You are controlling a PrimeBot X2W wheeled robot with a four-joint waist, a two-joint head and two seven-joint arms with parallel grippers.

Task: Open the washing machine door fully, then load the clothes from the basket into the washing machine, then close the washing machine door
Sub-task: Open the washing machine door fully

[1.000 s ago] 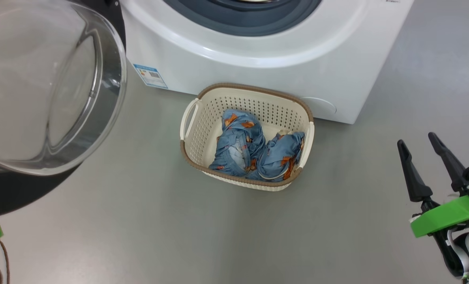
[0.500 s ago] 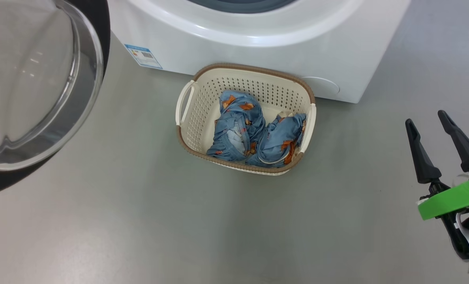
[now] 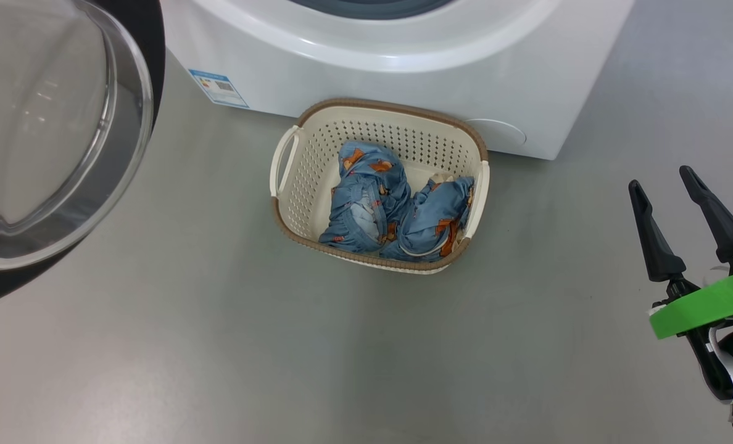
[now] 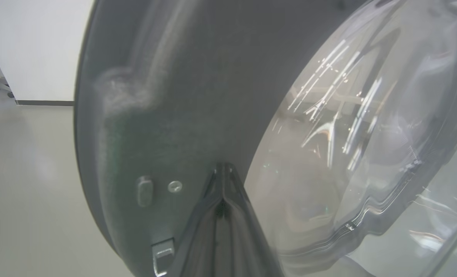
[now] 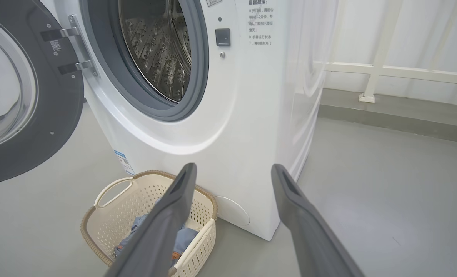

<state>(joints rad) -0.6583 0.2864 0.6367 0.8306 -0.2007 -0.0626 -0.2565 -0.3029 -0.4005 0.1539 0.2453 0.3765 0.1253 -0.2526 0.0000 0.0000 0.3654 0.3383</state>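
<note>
The right gripper (image 3: pixel 660 177) gapes wide, empty, basket (image 3: pixel 308 185) to its left, drum (image 5: pixel 155 42) ahead. The left gripper (image 4: pixel 222 168), fingers together, points at the door (image 4: pixel 174 96).

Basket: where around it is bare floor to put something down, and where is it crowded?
Wide bare floor lies before the basket, between the door at left and the right gripper. A second bare strip runs between basket and gripper. Crowded: the basket's back stands close to the washer, and clothes cover most of its bottom.
</note>
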